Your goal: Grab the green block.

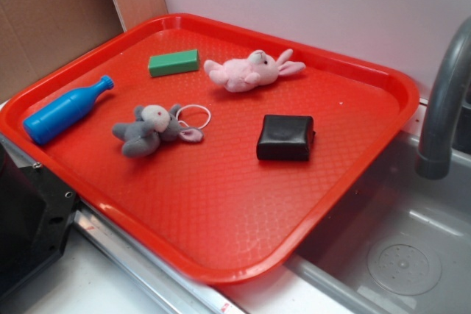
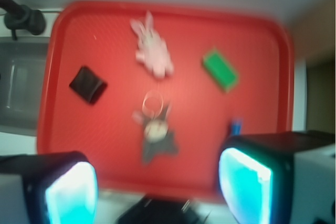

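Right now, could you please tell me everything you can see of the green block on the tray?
The small plain green rectangular block is a flat-sided bar with a matte, uniform surface, possibly foam or painted wood. It lies flat on its broad face near the far side of the red plastic tray, resting on the tray floor. Nothing else touches it: the pink plush rabbit lies apart beside it, and the blue plastic bottle is on its other side, further off. In the blurred wrist view it sits at an angle, with the open claw well short of it.

You've open room above block; rabbit sits just beside, bottle well apart.
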You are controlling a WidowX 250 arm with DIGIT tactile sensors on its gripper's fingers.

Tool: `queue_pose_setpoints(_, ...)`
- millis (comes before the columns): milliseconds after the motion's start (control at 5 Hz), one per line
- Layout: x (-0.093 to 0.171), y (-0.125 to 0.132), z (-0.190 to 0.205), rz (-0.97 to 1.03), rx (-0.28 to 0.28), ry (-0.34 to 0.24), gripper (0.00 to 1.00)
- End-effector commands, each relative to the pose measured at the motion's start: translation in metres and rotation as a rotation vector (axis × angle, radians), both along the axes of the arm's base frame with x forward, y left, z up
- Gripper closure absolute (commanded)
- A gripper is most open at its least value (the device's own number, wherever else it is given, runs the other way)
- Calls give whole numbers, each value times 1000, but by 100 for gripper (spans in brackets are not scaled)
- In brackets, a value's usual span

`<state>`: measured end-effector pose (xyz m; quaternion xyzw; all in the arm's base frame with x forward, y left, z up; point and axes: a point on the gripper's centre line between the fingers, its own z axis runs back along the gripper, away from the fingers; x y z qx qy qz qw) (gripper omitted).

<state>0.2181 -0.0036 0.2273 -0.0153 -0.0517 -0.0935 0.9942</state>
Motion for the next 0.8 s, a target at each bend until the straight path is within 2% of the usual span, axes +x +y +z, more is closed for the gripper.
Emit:
queue_pose_setpoints(0,60,9,-51,-479,53,41,0)
queue_pose_setpoints(200,65,20,-75,-537,64,56,0)
queue_pose_setpoints(400,71,37,-97,-500,74,78,0)
queue_pose_setpoints(600,71,59,-113,-409,56,67,0)
